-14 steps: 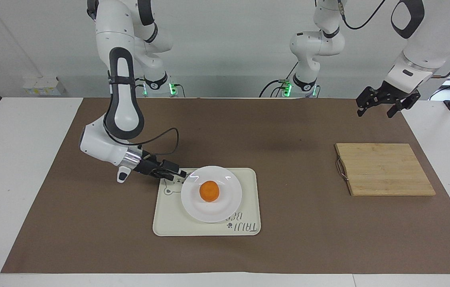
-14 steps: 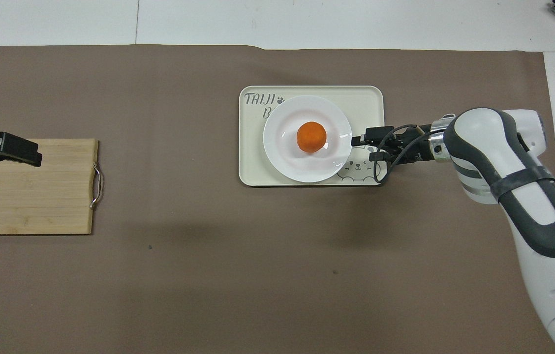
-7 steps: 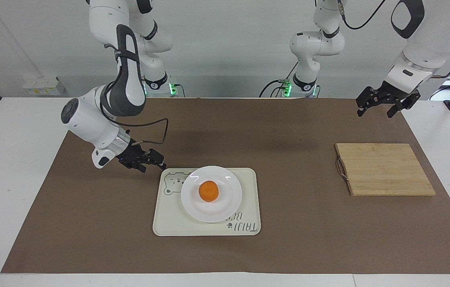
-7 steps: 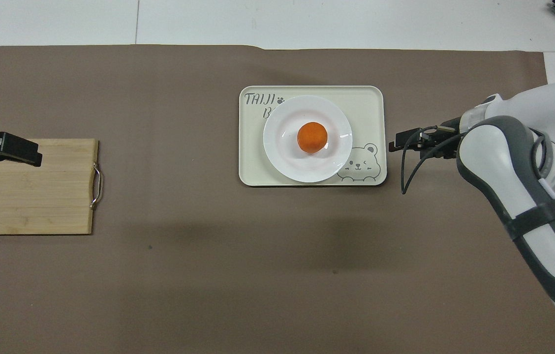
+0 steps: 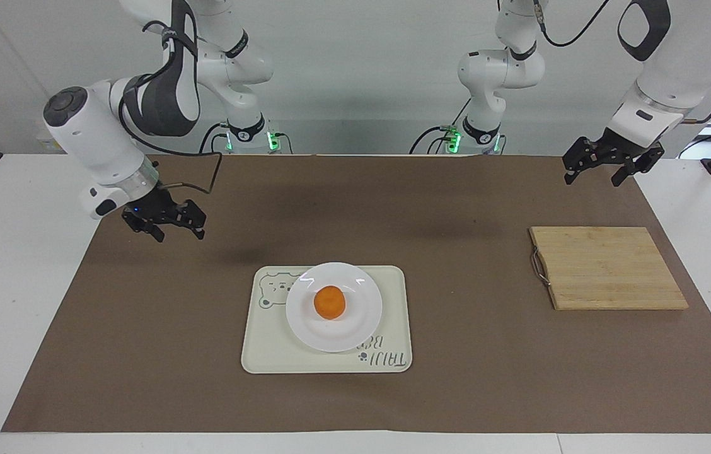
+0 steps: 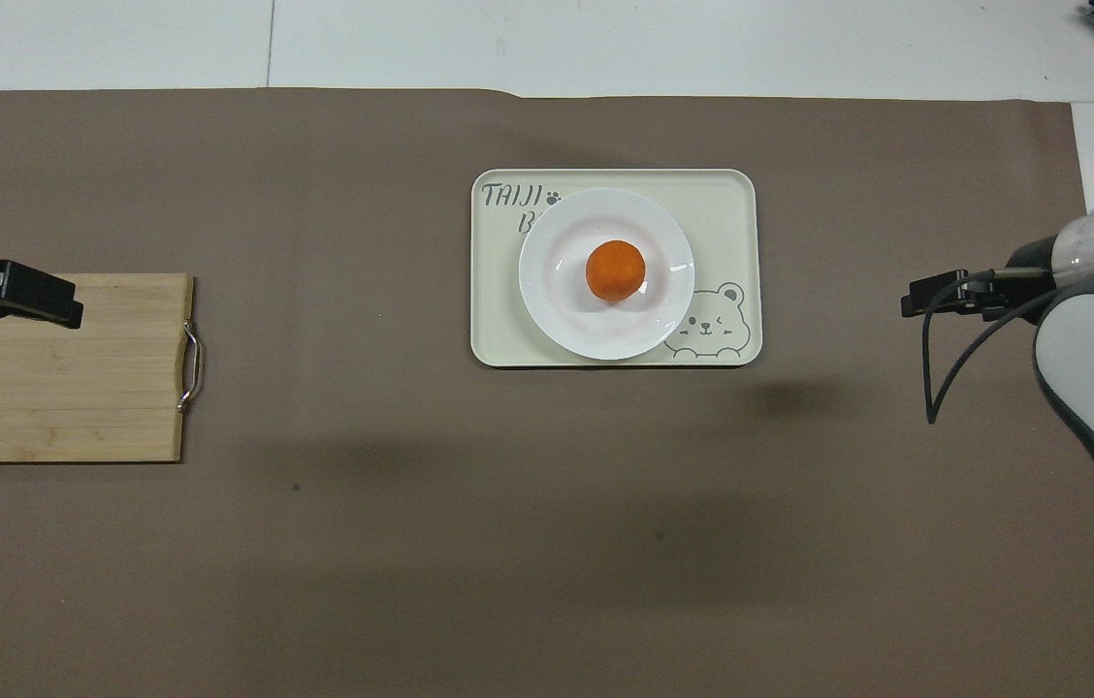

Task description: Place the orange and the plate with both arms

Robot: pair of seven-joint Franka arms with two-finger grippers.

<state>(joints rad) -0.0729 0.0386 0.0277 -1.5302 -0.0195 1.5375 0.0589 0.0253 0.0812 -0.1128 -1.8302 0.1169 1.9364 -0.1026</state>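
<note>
The orange [image 5: 329, 302] [image 6: 616, 270] sits in the middle of the white plate [image 5: 365, 318] [image 6: 552, 301]. The plate rests on a cream bear-print tray [image 5: 395, 287] [image 6: 733, 199] at the middle of the brown mat. My right gripper [image 5: 178, 234] [image 6: 911, 299] hangs open and empty above the mat, well clear of the tray, toward the right arm's end of the table. My left gripper [image 5: 592, 180] [image 6: 72, 308] is raised, open and empty, over the cutting board's edge at the left arm's end, where that arm waits.
A bamboo cutting board [image 5: 607, 268] [image 6: 52, 388] with a metal handle [image 5: 539, 267] [image 6: 190, 368] lies on the mat toward the left arm's end. The brown mat [image 5: 469, 378] covers most of the white table.
My right gripper has pulled back from the plate's rim, risen and swung out toward the right arm's end. Plate, orange and tray stay put. The left arm has not moved.
</note>
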